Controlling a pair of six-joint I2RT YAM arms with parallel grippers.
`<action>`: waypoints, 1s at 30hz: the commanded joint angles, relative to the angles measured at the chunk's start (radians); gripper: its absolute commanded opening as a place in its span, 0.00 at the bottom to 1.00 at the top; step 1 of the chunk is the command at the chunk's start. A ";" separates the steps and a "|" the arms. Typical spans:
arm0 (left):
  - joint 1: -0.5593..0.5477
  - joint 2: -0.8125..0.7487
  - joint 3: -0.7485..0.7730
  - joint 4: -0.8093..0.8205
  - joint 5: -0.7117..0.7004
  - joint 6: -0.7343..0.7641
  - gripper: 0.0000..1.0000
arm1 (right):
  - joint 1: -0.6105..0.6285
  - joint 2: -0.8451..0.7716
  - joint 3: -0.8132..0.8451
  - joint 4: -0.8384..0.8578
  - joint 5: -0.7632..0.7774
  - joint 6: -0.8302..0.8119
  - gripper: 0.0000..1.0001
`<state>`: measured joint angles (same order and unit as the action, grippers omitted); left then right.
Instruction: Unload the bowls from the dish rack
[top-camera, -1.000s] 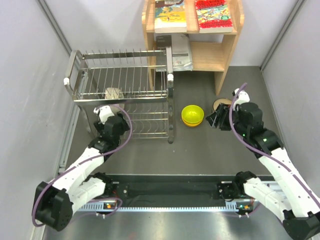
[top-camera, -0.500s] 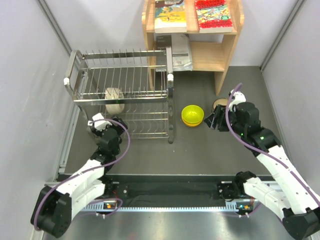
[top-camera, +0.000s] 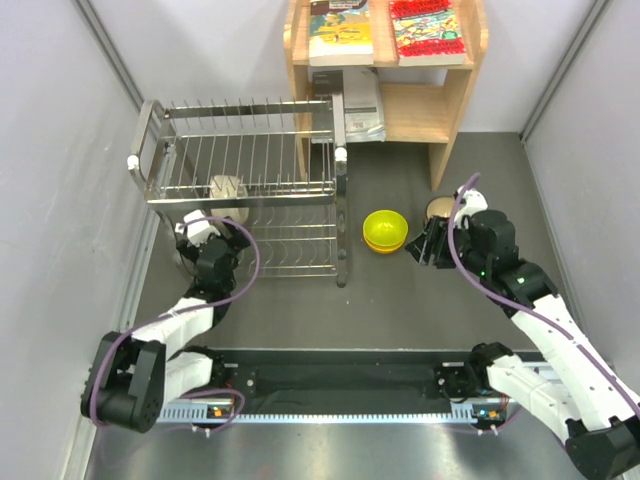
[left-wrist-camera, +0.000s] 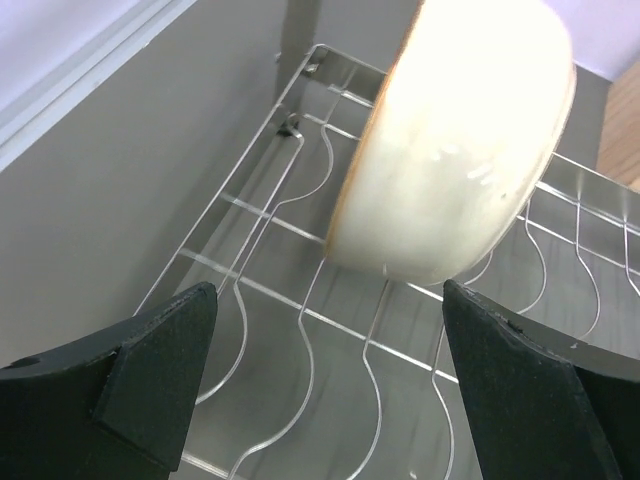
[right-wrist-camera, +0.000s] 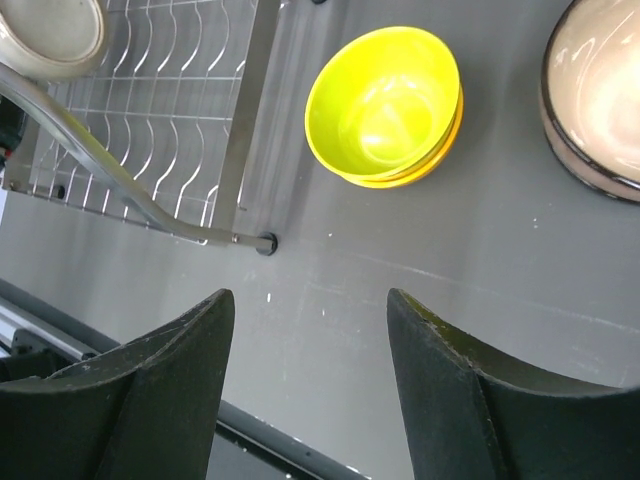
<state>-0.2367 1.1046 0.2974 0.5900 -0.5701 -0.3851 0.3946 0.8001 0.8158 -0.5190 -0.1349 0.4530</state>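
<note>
a robotics lab test cell: a left arm (top-camera: 190, 310) and a right arm (top-camera: 545, 310), both white and black, are bolted side by side to a metal rail (top-camera: 340, 413) at the near edge of a bare grey table (top-camera: 400, 300). plain grey panel walls (top-camera: 50, 200) box the bench in on the left, right and far sides. the only furnishings are household goods set straight on the tabletop: a steel wire dish rack (top-camera: 270, 197), a small wooden bookshelf (top-camera: 460, 100) with books (top-camera: 340, 30) lying on top, a yellow-green bowl (top-camera: 385, 228) stacked on an orange one between them, and a brown bowl by the shelf's right leg.
</note>
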 joint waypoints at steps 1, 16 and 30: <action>0.051 0.050 0.037 0.169 0.128 0.066 0.99 | 0.000 -0.007 -0.030 0.076 -0.026 -0.016 0.63; 0.169 0.146 0.017 0.376 0.435 0.069 0.99 | 0.001 0.021 -0.096 0.123 -0.052 -0.010 0.63; 0.185 0.290 0.040 0.492 0.707 0.035 0.90 | 0.000 0.019 -0.136 0.129 -0.046 -0.010 0.63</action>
<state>-0.0555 1.3647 0.3065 0.9802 0.0166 -0.3214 0.3946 0.8204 0.6933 -0.4339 -0.1783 0.4469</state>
